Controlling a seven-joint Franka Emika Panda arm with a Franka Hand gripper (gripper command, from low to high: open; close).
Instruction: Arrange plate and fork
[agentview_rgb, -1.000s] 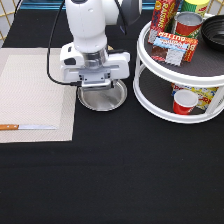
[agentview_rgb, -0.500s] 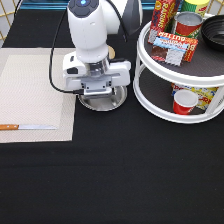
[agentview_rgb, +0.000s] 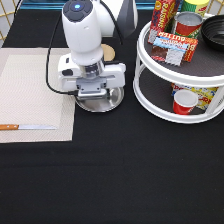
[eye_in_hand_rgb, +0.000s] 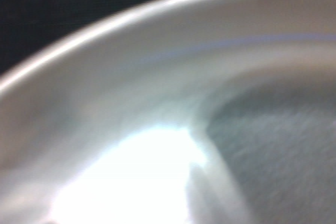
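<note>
Hand (agentview_rgb: 95, 95) low over the plate (agentview_rgb: 107, 102), just beside the placemat (agentview_rgb: 35, 95); finger state cannot be told. Plate step in hand, judging by position. Wrist view filled by plate rim; fork not visible.

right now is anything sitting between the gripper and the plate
Nothing visible. The gripper is right down over the plate, and the wrist view shows only the plate's shiny rim and centre. The knife lies apart on the placemat.
</note>
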